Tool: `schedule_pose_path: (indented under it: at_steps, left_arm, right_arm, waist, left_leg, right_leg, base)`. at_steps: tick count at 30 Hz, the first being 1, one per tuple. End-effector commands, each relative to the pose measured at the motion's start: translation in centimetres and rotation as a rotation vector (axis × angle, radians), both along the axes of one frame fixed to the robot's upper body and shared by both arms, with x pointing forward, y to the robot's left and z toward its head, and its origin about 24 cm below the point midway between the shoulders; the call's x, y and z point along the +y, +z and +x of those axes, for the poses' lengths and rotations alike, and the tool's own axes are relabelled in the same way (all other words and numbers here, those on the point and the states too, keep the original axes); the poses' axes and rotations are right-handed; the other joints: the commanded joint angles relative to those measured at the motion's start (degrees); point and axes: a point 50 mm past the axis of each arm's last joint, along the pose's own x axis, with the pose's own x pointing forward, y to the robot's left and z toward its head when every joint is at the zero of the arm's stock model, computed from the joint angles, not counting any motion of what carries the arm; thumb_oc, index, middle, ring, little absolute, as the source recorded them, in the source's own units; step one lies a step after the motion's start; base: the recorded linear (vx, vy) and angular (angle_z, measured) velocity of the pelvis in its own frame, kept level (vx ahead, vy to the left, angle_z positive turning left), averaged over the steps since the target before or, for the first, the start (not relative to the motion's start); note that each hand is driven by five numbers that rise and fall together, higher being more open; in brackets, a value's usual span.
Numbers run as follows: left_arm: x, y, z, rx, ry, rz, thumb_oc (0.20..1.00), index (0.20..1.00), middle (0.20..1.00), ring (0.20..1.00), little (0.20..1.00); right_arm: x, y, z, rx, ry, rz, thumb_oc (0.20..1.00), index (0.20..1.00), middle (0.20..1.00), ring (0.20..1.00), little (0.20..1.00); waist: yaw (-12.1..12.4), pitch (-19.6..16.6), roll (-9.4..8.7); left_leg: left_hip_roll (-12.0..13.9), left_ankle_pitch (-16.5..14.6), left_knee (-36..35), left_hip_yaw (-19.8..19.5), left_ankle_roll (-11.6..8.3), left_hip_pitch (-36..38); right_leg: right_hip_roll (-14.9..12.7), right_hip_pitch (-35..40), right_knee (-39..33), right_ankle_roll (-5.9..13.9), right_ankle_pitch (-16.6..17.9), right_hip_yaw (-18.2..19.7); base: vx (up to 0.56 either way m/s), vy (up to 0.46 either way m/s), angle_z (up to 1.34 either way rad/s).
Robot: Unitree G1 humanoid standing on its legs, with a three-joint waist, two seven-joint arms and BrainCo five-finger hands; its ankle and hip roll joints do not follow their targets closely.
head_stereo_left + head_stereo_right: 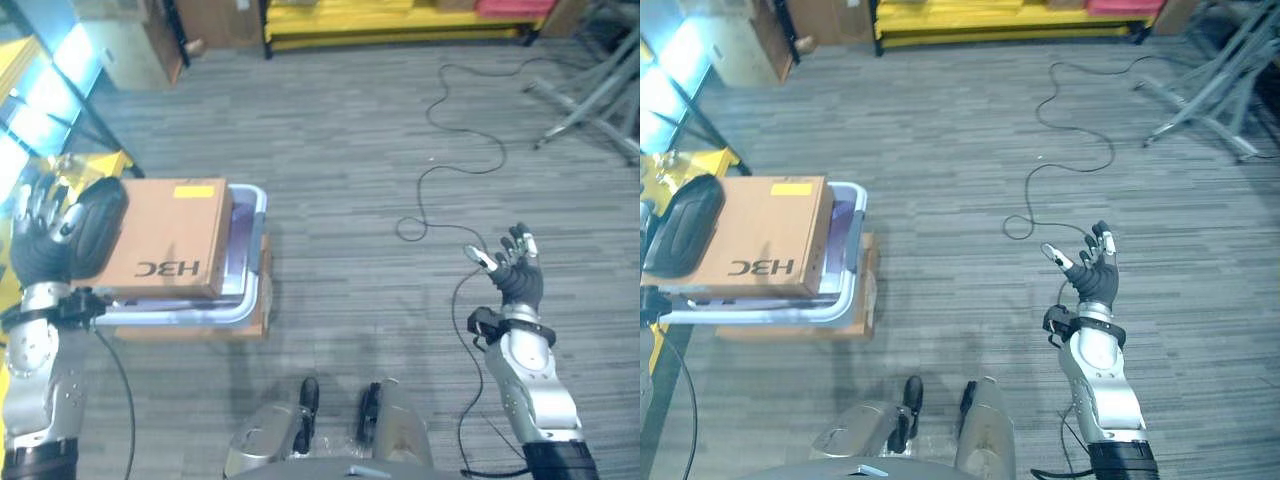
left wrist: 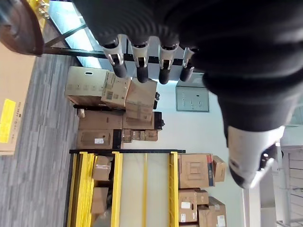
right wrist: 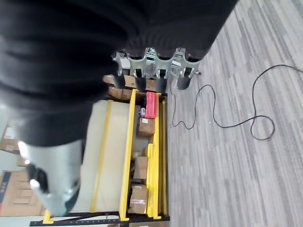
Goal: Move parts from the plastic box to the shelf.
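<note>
A grey plastic box point(image 1: 256, 248) rests on a low carton on the floor at my left. A brown cardboard box point(image 1: 170, 235) with a yellow label lies flat on top of it and hides its inside. A black oval part point(image 1: 100, 225) lies tilted over the cardboard box's left end. My left hand point(image 1: 40, 250) is raised right beside that part, its fingers point(image 2: 142, 61) straight and holding nothing; I cannot tell whether it touches the part. My right hand point(image 1: 518, 275) is lifted over bare carpet at the right, open and empty, with its fingers point(image 3: 156, 75) straight.
A yellow-framed shelf point(image 1: 400, 22) stacked with cartons runs along the far wall. A black-framed rack point(image 1: 45, 95) stands at the left, close to the box. Grey metal stand legs point(image 1: 590, 90) spread at the far right. Wide carpet lies between.
</note>
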Motion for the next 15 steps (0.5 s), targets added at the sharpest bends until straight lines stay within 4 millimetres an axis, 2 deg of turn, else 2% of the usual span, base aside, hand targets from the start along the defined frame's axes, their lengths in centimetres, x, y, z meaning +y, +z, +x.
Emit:
schedule_pose_path:
  at_steps: [1,6,10,15]
  left_arm:
    - [0.0,2.2,-0.6,-0.109,0.045,0.061,1.000,1.000,1.000,1.000,1.000]
    - [-0.9,1.5,-1.2,-0.082,0.014,0.082,1.000,1.000,1.000,1.000,1.000]
    - [-1.0,1.3,-1.1,-0.065,0.003,0.081,1.000,1.000,1.000,1.000,1.000]
    - [-0.4,0.8,-1.3,0.000,0.006,0.071,1.000,1.000,1.000,1.000,1.000]
  right_arm:
    - [-1.7,4.0,0.9,-0.190,0.003,-0.058,1.000,1.000,1.000,1.000,1.000]
    - [-3.5,4.7,-0.5,-0.180,-0.032,-0.063,1.000,1.000,1.000,1.000,1.000]
    - [-4.2,4.4,-1.1,-0.166,-0.054,-0.042,1.000,1.000,1.000,1.000,1.000]
    - [-3.4,3.7,-1.2,-0.138,-0.029,-0.041,1.000,1.000,1.000,1.000,1.000]
  waist:
    - [-0.13,0.49,-3.72]
    - [0.10,-0.50,-5.79]
    - [0.08,-1.65,-5.84]
    - [0.61,-3.32,-4.79]
  left_leg:
    - [4.65,0.93,-3.49,0.01,-2.65,0.89]
    - [6.95,2.73,-4.26,0.24,-5.35,1.05]
    - [7.98,3.65,-5.80,0.76,-6.22,1.44]
    - [9.18,4.24,-7.45,1.33,-6.89,2.43]
  right_leg:
    - [1.22,14.07,-12.99,1.12,9.38,-0.97]
    - [2.28,21.10,-20.65,0.07,10.33,-2.46]
    - [2.53,23.64,-23.01,-0.29,10.43,-4.20]
    - [2.52,24.81,-21.89,-0.60,8.45,-6.91]
  base:
    - [0.06,-0.275,0.85]
    - [0.07,-0.197,0.24]
    - [0.05,-0.080,0.26]
    - [0.05,-0.140,0.08]
